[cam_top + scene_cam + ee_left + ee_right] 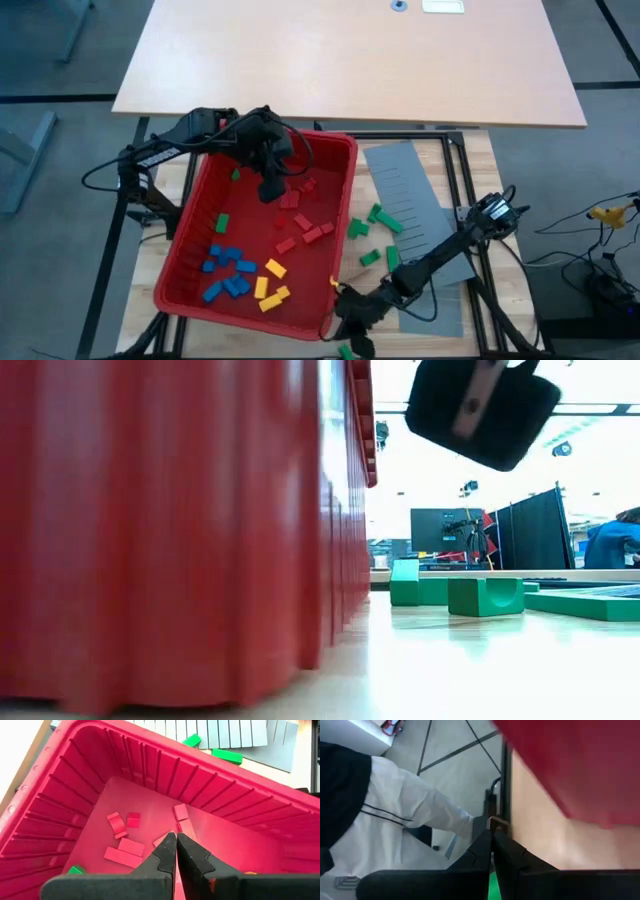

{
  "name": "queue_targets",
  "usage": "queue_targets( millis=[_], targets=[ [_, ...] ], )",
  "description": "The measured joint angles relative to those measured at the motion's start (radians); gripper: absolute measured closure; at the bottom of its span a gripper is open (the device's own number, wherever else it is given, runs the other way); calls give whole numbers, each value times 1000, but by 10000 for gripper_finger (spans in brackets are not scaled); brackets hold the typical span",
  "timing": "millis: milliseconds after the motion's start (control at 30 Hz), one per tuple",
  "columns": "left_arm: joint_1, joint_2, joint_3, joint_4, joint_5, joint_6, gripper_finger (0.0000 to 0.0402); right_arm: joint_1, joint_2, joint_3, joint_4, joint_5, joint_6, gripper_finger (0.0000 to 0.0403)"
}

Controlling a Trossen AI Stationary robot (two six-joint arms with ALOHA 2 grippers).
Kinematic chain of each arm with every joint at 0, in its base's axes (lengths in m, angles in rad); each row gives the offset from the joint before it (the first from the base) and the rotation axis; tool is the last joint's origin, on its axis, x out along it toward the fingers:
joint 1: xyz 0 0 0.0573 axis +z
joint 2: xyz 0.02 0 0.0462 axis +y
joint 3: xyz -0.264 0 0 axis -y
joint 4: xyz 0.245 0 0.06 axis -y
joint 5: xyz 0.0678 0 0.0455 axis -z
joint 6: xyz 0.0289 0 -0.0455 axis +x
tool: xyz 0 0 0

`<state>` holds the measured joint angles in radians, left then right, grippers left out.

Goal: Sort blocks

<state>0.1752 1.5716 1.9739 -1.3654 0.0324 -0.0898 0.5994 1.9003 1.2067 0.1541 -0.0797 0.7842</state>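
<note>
Red blocks [131, 847] lie just beyond the closed left claw [176, 851].

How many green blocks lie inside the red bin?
2 in the red bin: one green block near the far-left corner, another by the left wall; the left arm may hide more.

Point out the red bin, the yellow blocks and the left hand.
Red bin [170, 278], high view, left wall.
Yellow blocks [268, 284], high view, middle of cluster.
Left hand [176, 845], left wrist view, between shut fingertips.

Robotics lab or open office — monitor [438, 530], black partition [530, 528] behind wooden table [480, 660], cabled metal rig frame [460, 215] — seated person [612, 540].
</note>
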Motion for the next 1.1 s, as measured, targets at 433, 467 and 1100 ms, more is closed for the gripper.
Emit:
queue_targets(
  millis=[433,467,1100],
  targets=[
    [15,-54,0,-42,-51,-6,402,-14,-2,0,14,-95,-19,403],
    [17,-57,0,-42,-53,-8,402,-2,-2,0,13,-100,-15,403],
    [26,-68,0,-42,-78,-35,402,93,67,0,38,-132,8,403]
  ],
)
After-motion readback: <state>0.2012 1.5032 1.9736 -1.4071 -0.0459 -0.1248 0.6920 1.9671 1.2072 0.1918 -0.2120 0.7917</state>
